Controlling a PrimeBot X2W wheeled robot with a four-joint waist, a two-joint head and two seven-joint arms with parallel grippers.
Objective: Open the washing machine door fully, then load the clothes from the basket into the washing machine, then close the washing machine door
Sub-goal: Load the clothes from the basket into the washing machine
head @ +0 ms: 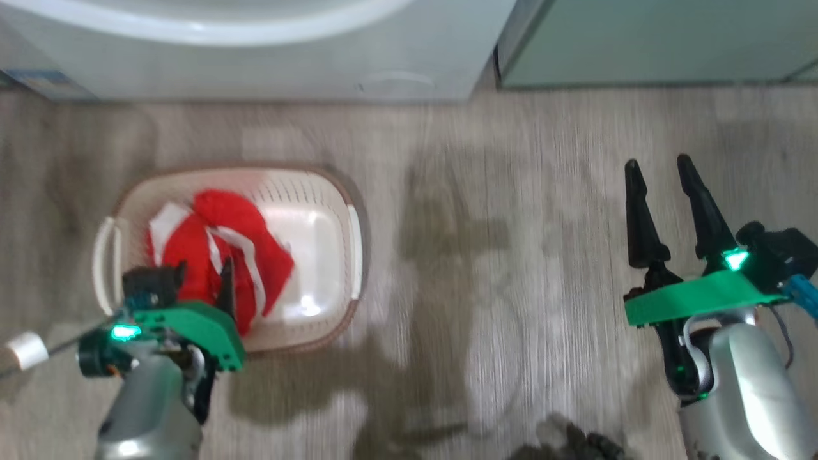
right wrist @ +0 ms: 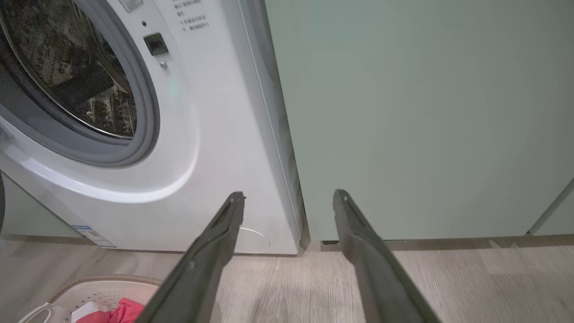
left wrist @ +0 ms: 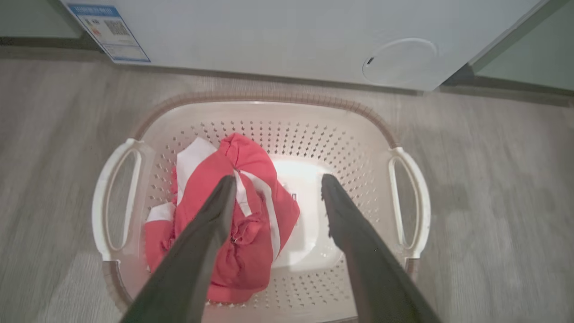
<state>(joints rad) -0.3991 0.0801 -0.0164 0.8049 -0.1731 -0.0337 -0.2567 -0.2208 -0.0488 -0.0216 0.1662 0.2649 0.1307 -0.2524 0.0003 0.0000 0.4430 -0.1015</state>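
Left wrist view is showing left gripper [left wrist: 278, 179] wide open, empty, over the clothes [left wrist: 242, 233]; right gripper [right wrist: 289, 194] likewise open and empty, but over bare floor; blue sticker [left wrist: 107, 31] print unreadable.

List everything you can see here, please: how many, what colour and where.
washing machine: one, white, standing on the floor beside the cabinet
drum: one, steel, grey rubber ring around it, inside the machine
sticker: one, blue-edged, low on the machine's front
round flap: one, white, low on the machine's front
cabinet: at least one, pale green, beside the machine
floor: grey wood-look
basket: one, cream with brown rim, on the floor before the machine
clothes: one heap, red with white stripes, in the basket
left tool: one, dark fingers, open, above the basket
right tool: one, dark fingers, open, over bare floor
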